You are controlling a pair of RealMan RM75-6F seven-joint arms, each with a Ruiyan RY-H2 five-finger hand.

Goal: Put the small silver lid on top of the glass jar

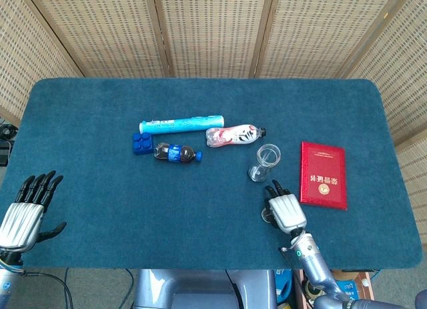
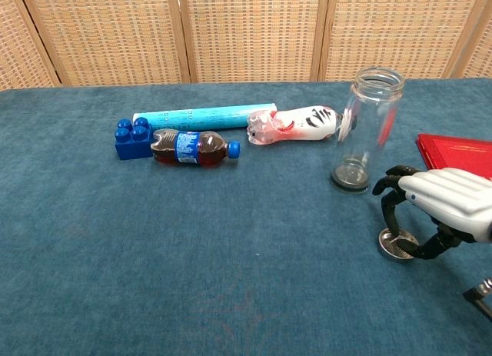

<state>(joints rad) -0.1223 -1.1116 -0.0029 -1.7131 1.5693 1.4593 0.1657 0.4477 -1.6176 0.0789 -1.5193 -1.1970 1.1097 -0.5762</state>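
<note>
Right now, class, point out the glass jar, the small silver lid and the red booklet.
glass jar (image 2: 367,125), chest view, middle of its clear wall.
small silver lid (image 2: 394,246), chest view, its flat top under the fingers.
red booklet (image 1: 323,174), head view, centre of its cover.

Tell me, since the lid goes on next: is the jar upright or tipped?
Upright. The jar stands on its base with its open mouth facing up, lid still on the table.

Clear glass jar (image 2: 367,129) upright on blue cloth, mouth open and uncovered, empty, round thick base; in head view (image 1: 265,162) just left of red booklet. Small round silver metal lid (image 2: 397,243) flat on cloth, near jar's base on robot's side, apart from it; partly hidden in head view (image 1: 267,217).
</note>
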